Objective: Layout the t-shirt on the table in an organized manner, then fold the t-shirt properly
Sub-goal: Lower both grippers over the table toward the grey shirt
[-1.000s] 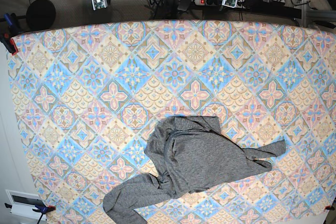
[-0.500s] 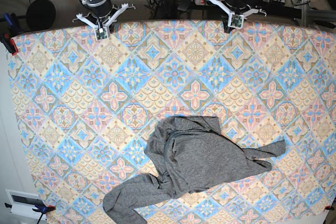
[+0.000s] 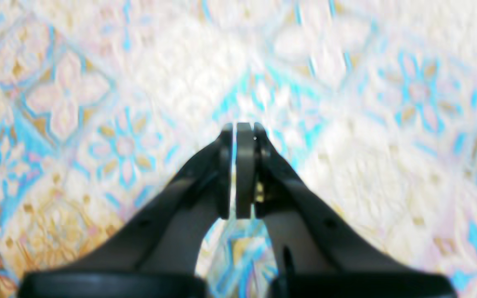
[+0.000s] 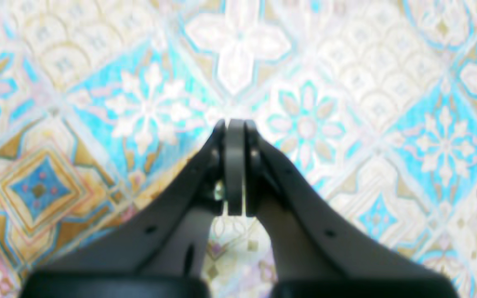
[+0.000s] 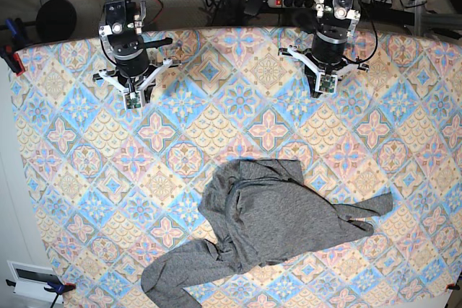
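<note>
Since the earlier base frames both of my arms have come forward from the far edge and now reach out over the counter; the t-shirt has not shifted.

In the base view, my right arm, on the picture's left, hangs over the far left part of the counter with its wrist pointing down, and the right gripper sits above a blue and pink tile. My left arm, on the picture's right, holds the same downward pose, with the left gripper over the far right-centre tiles. The dark grey t-shirt lies crumpled on the near half, right of centre, one sleeve trailing toward the near left edge and the other reaching out to the right. It is well apart from both grippers, and nothing lies between them and it. A power strip and cables sit on the floor beyond the far edge, and a clamp grips the cloth at the left corner.

In the left wrist view, which is blurred, the left gripper looks down at bare patterned cloth. Its jaws are pressed together with only a hairline gap and hold nothing.

In the right wrist view, the right gripper hangs above a blue floral tile. Its jaws are fully closed against each other and hold nothing. The shirt shows in neither wrist view.
</note>
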{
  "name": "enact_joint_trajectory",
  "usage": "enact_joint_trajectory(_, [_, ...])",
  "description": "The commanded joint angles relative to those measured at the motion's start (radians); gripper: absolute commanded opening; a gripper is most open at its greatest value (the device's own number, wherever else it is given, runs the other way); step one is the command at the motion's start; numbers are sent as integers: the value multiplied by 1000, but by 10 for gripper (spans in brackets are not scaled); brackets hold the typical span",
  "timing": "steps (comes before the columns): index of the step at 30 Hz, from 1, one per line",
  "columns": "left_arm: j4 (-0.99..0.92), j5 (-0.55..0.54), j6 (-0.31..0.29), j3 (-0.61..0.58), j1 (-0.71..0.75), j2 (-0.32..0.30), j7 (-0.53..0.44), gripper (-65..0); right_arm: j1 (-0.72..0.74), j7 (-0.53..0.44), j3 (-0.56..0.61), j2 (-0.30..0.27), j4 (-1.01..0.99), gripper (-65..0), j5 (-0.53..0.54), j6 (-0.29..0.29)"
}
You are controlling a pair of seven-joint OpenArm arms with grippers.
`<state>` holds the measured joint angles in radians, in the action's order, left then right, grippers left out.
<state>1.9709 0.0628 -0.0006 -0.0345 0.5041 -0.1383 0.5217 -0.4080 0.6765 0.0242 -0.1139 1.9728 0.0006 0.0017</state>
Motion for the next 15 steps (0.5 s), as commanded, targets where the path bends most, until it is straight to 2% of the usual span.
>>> enact_joint_trajectory(1, [18, -2, 1, 0, -34, 2, -2, -650, 27, -22, -2, -5, 15, -650, -1, 2])
enact_joint_trajectory(3, [18, -2, 4, 2, -80, 10, 45, -650, 68, -21, 0, -5, 15, -650, 0, 4])
enact_joint_trajectory(7, [18, 9, 6, 5, -127, 72, 88, -650, 136, -21, 7, -5, -5, -650, 2, 4])
enact_joint_trajectory(15, [15, 10, 3, 0, -184, 87, 113, -650, 271, -30, 81, -7, -7, -650, 2, 4])
